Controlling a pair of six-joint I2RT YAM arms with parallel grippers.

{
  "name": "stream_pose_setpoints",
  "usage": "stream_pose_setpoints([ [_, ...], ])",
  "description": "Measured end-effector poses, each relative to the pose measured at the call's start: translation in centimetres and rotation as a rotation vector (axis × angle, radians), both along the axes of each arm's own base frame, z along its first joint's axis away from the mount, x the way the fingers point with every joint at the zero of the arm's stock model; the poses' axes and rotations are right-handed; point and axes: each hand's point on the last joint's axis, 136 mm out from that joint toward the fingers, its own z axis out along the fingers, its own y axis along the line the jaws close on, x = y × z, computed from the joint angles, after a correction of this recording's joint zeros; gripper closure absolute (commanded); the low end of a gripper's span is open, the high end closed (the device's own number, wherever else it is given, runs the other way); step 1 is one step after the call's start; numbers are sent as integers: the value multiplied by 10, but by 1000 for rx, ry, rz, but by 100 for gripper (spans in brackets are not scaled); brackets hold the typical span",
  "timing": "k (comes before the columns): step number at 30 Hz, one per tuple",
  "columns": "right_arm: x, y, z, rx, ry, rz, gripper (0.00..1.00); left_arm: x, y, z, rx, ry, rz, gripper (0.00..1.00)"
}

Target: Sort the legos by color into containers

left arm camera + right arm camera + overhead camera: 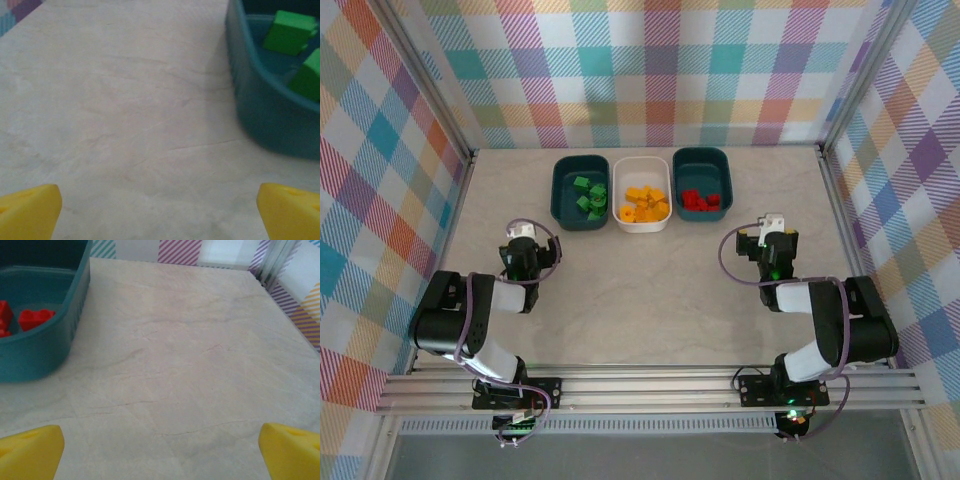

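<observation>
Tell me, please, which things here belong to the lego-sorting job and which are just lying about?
Part of the job: green legos in the left teal tub; yellow-orange legos in the white tub; red legos in the right teal tub; left gripper and right gripper, both open.

Not part of it: table, checked walls, metal rail.

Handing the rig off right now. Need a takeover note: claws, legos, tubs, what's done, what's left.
Left claw: open, empty, over the table beside the left teal tub.
Right claw: open, empty, beside the right teal tub.
Green legos are in the left teal tub, yellow-orange legos in the white tub, and red legos in the right teal tub.
Done: every lego I can see is binned by color.
Left: apparently nothing; check once before stopping.
</observation>
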Motion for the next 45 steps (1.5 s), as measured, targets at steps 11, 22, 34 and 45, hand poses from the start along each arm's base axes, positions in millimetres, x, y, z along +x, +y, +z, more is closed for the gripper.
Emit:
stream_pose_setpoints([
  [11, -4, 4, -14, 61, -11, 39, 0, 4, -8, 3, -21, -9, -42, 0],
  [22, 11, -9, -3, 135, -18, 24, 0, 4, -8, 3, -21, -8, -43, 0],
  [34, 9, -7, -6, 138, -4, 33, 0, 4, -8, 3, -21, -8, -43, 0],
  [45, 9, -7, -6, 138, -4, 33, 0, 7, -19, 4, -28, -4, -108, 0],
])
